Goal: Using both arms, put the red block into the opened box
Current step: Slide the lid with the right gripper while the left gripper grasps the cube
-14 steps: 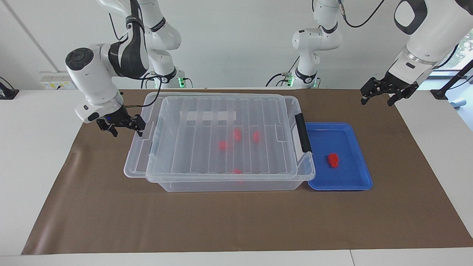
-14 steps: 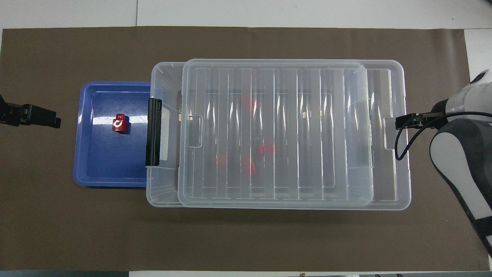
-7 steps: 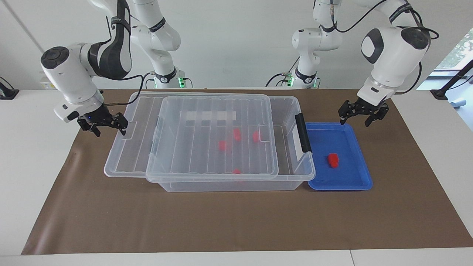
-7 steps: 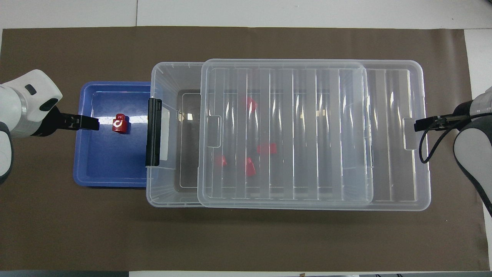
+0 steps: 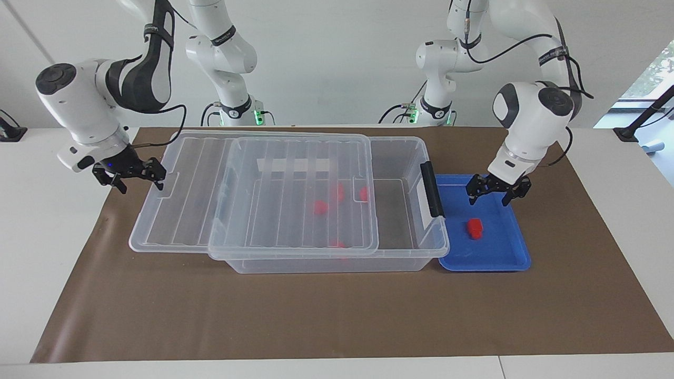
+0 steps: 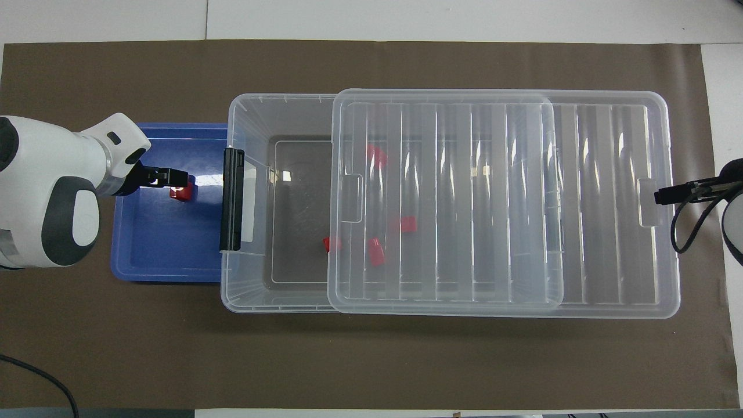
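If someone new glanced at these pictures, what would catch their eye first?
Probably the big clear box mid-table, its lid slid partway toward the right arm's end, red pieces inside. Next, the red block in the blue tray beside it, with the left end effector hovering above.

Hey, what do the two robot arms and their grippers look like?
Both arms, left and right, are bulky, rounded white shells with black joint bands and thin black cables. Left gripper and right gripper: small, black, two-fingered.
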You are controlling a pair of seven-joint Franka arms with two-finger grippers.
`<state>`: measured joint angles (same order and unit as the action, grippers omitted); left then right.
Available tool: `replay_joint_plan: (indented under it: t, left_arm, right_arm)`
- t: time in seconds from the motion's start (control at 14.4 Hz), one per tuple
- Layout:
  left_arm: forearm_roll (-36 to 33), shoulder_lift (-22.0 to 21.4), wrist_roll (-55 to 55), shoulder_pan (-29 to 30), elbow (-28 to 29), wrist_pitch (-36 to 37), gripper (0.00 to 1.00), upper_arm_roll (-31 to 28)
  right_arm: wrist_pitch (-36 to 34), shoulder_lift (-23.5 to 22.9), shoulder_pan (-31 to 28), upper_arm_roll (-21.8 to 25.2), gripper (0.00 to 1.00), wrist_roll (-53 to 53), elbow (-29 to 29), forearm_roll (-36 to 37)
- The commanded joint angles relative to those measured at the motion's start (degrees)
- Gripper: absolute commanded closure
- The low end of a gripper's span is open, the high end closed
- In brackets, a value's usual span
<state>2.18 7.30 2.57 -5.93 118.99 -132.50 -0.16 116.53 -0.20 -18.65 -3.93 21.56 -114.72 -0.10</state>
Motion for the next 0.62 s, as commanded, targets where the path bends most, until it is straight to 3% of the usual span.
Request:
replay_joint_plan:
  t: [0.0, 0.28, 0.55]
  left_arm:
    - [0.7, 1.8, -0.5, -0.3, 3.2, -7.1, 0.0, -0.5]
    - [0.7, 4.6, -0.4, -0.2, 4.0, -10.7, 0.0, -0.5]
    - [0.7, 4.5, -0.3, -0.4, 5.7, -12.0, 0.0, -0.5]
  right_arm:
    - [0.9, 0.5, -2.3, -0.5, 0.0, 3.7, -0.2, 0.6]
    - [0.5, 0.2, -3.8, -0.5, 0.0, 6.4, 0.6, 0.6]
    - [0.2, 0.0, -4.5, -0.4, 0.0, 7.3, 1.2, 0.6]
